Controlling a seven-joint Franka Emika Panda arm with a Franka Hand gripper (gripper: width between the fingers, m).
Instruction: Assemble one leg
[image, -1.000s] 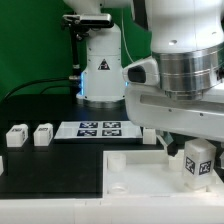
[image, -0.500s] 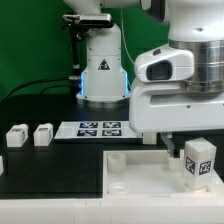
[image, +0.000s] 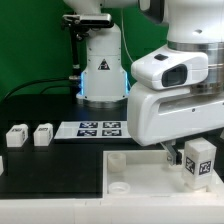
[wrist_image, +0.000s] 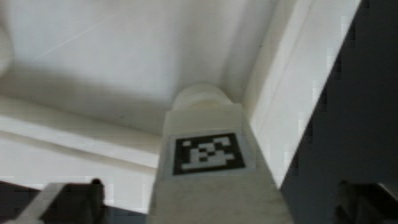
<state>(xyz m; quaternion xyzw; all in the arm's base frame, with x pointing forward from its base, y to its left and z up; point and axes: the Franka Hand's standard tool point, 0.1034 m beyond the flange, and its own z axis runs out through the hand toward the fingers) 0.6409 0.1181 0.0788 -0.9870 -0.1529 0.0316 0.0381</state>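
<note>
A white leg (image: 198, 160) with a black-and-white tag stands upright on the large flat white tabletop part (image: 135, 175), at the exterior view's right. In the wrist view this leg (wrist_image: 214, 150) rises between my dark fingertips (wrist_image: 71, 203), with a gap on each side. My gripper (wrist_image: 217, 208) is open around the leg without touching it. In the exterior view one finger shows below the arm's white housing, at the leg's left. Two more legs (image: 17, 136) (image: 43, 134) lie on the black table at the exterior view's left.
The marker board (image: 100, 128) lies on the black table behind the tabletop part. The robot's white base (image: 100, 70) stands behind it before a green backdrop. The tabletop part has raised rims and a corner hole (image: 120, 186).
The arm has risen slightly and its housing has turned, now covering more of the space above the leg. The leg and the other parts have not moved.
</note>
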